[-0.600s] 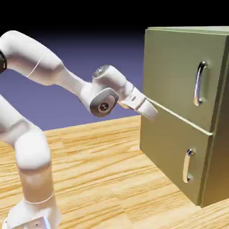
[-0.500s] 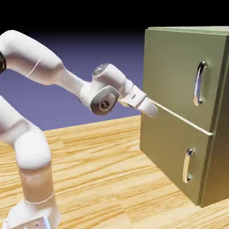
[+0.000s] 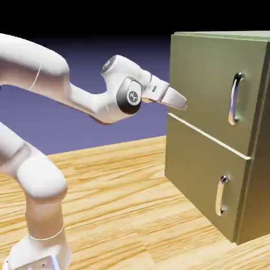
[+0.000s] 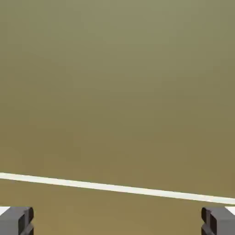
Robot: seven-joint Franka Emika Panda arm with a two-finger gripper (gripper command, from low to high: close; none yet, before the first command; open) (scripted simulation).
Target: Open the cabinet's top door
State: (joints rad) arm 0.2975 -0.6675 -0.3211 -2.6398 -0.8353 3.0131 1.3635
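The olive-green cabinet (image 3: 257, 174) stands at the right of the exterior view with both doors shut. Its top door (image 3: 203, 79) carries a long silver handle (image 3: 235, 98) near its right edge. My gripper (image 3: 179, 101) is close in front of the top door's lower left part, far left of the handle and just above the seam between the doors. Olive panel (image 4: 117, 92) fills the hand view, crossed low down by the pale seam (image 4: 117, 187). My gripper (image 4: 117, 222) is open, with its grey fingertips (image 4: 16, 220) wide apart and nothing between them.
Below the top door is the shorter lower door (image 3: 198, 176) with a small silver handle (image 3: 221, 195). The cabinet rests on a wooden table (image 3: 121, 211). My white arm (image 3: 37, 179) rises from the lower left.
The hand has risen from the level of the seam between the doors to the lower left part of the top door, and the wrist has turned. The doors have not moved.
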